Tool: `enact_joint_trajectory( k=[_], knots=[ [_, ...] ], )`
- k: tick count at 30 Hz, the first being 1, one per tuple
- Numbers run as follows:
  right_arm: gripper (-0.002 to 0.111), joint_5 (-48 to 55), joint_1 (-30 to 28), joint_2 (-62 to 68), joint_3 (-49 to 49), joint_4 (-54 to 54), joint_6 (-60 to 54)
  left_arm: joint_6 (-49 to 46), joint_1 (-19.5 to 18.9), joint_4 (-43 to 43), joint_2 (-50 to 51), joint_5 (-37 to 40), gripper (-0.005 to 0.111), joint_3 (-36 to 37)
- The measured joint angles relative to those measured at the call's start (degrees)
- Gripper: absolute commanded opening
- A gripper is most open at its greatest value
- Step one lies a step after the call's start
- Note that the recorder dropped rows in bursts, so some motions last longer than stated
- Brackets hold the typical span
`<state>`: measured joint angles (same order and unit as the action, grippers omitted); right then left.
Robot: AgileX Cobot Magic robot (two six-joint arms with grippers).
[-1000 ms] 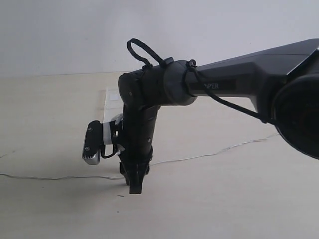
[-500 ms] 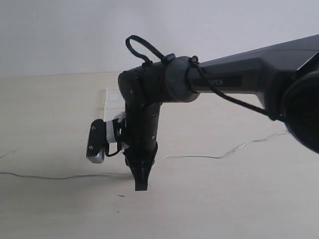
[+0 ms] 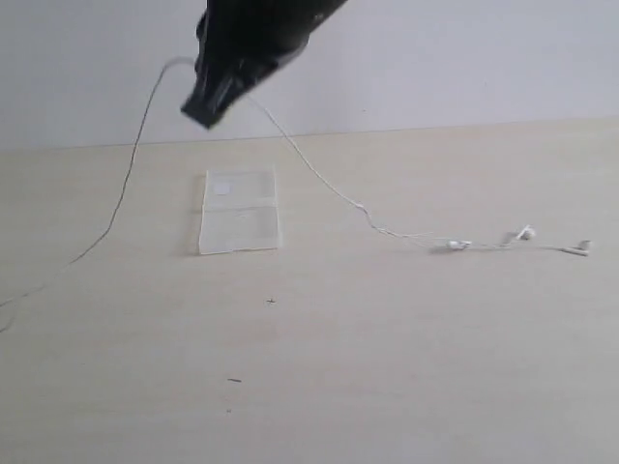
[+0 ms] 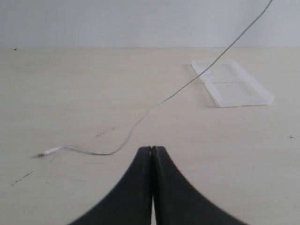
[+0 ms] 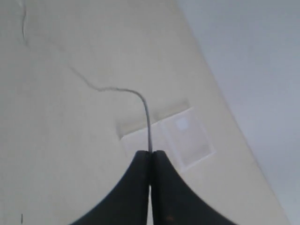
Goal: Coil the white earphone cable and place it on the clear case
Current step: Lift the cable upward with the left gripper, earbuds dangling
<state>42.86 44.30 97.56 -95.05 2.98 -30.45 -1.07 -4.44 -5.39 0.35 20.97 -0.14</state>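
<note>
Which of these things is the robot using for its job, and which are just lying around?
For the job: white earphone cable, pinched in the right hand; clear case; left hand, shut, holding nothing.
Just lying about: table; tiny dark specks on it.

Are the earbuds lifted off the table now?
No, the earbuds lie on the table, right of the clear case.

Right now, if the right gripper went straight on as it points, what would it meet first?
The right gripper, shut on the white earphone cable, would probably reach the clear case first; depth unclear.
</note>
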Motion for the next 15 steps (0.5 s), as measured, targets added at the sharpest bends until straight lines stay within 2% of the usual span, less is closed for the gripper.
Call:
enact_joint_trajectory(
  k=[5,15],
  knots=[
    [0.000,-4.50,0.00,-8.40,0.00,-0.77,5.30,0.00,0.00,0.00,0.00,0.00,0.000,0.00],
    [0.000,-8.50,0.00,-16.87,0.00,-12.68,12.10,0.00,0.00,0.00,0.00,0.00,0.000,0.00]
  ],
)
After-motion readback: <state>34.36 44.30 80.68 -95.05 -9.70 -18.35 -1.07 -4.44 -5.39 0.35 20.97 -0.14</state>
